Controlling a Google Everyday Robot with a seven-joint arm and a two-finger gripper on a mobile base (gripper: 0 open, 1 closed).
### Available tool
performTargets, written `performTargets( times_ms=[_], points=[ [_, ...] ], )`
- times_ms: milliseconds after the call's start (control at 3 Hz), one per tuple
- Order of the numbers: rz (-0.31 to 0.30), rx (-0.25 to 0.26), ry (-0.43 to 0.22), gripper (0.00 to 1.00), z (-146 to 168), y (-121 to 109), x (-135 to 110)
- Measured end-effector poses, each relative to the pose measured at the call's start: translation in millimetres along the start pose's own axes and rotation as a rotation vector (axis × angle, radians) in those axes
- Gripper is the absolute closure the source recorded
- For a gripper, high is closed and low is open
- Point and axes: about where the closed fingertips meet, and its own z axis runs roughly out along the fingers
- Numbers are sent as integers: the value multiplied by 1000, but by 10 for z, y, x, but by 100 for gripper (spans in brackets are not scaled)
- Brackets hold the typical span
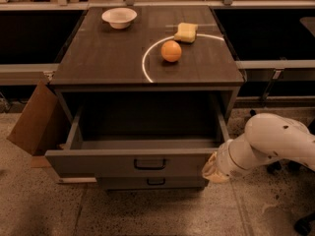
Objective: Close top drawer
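While the wide grey top drawer (133, 163) juts past the front edge of the dark bench (98, 58), my cream-tipped gripper (212, 167) sits at its right end | grip state: I cannot tell | plan: push squarely, straight inward

Speckled grey stone floor (147, 215) lies under me in dim, warm light. The dark wood-grain cabinet top (108, 53) bears a pale curved line (146, 58). A brown cardboard panel (34, 119) leans at its left. My gripper (212, 167) hangs low at the cabinet's right front.
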Motion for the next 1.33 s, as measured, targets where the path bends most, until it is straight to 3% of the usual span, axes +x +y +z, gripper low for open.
performTargets(
  times_ms=[667, 1333],
  points=[
    [34, 75, -44, 100, 110, -376, 31],
    [27, 109, -91, 100, 169, -812, 78]
  ],
)
